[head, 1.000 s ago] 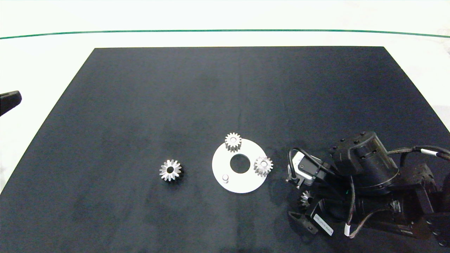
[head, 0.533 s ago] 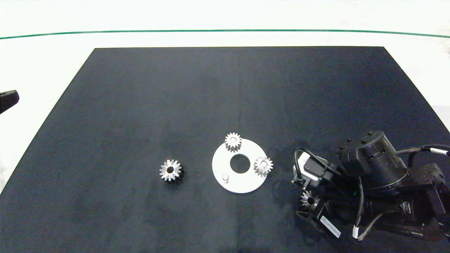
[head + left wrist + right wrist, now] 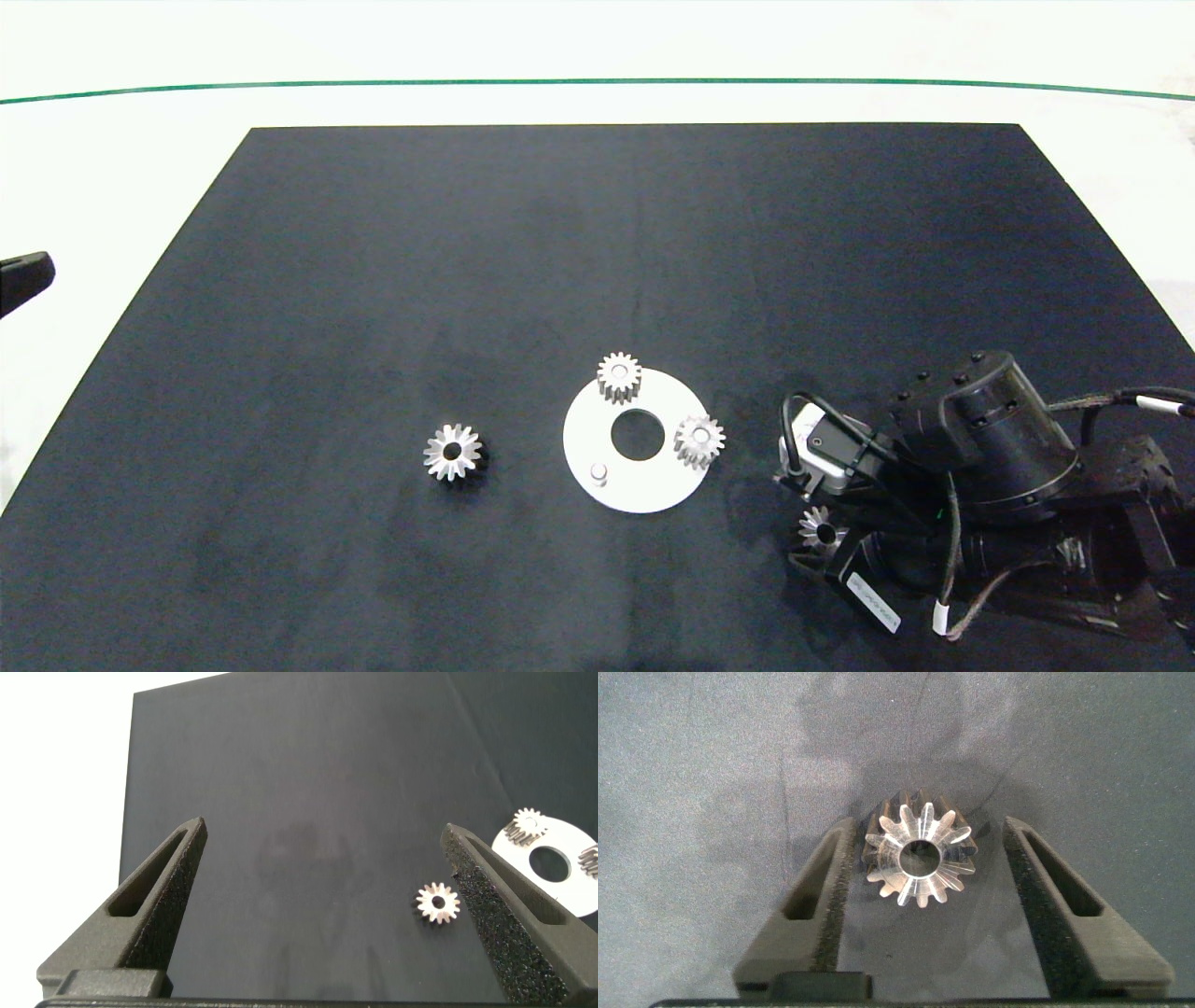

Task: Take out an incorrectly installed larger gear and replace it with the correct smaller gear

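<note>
With the right gripper (image 3: pixel 929 829) spread wide astride the silver long-toothed smaller gear (image 3: pixel 918 855), which sits nearer one finger, it should centre before closing evenly on the teeth, while the left gripper (image 3: pixel 323 826) idles open, well apart.

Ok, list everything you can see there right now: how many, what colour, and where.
mat: one, black, on the white table.
line: one, green, across the table beyond the mat.
plate: one, white, mid-mat, with a centre hole.
peg: one, silver, bare, on the plate.
pinions: two, silver, at the plate's rim.
larger gear: one, silver, on the mat left of the plate.
smaller gear: one, silver, right of the plate.
left gripper: dark, jaws open, off the mat's left side.
right gripper: dark, jaws open around the smaller gear.
</note>
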`<control>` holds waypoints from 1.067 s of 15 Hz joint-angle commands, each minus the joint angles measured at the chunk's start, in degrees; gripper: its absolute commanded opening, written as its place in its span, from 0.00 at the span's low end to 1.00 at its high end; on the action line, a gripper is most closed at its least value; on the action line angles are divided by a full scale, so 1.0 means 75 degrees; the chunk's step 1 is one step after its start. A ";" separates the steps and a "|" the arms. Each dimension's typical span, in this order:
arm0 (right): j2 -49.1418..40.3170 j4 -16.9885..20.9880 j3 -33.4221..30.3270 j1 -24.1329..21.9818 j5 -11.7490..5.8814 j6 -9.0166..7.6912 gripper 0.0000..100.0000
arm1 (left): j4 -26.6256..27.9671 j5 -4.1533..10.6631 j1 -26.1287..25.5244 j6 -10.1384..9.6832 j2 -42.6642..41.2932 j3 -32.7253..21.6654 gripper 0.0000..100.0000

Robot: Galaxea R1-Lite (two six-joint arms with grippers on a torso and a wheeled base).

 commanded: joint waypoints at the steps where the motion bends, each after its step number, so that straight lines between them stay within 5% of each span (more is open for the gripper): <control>1: 0.0019 0.0016 -0.0016 0.0039 -0.0019 0.0236 0.56 | 0.0004 0.0008 0.0001 0.0007 -0.0036 0.0006 1.00; 16: 0.0008 0.0027 0.0112 0.0050 0.0017 0.0365 0.27 | 0.0016 0.0008 0.0001 0.0007 -0.0059 0.0018 1.00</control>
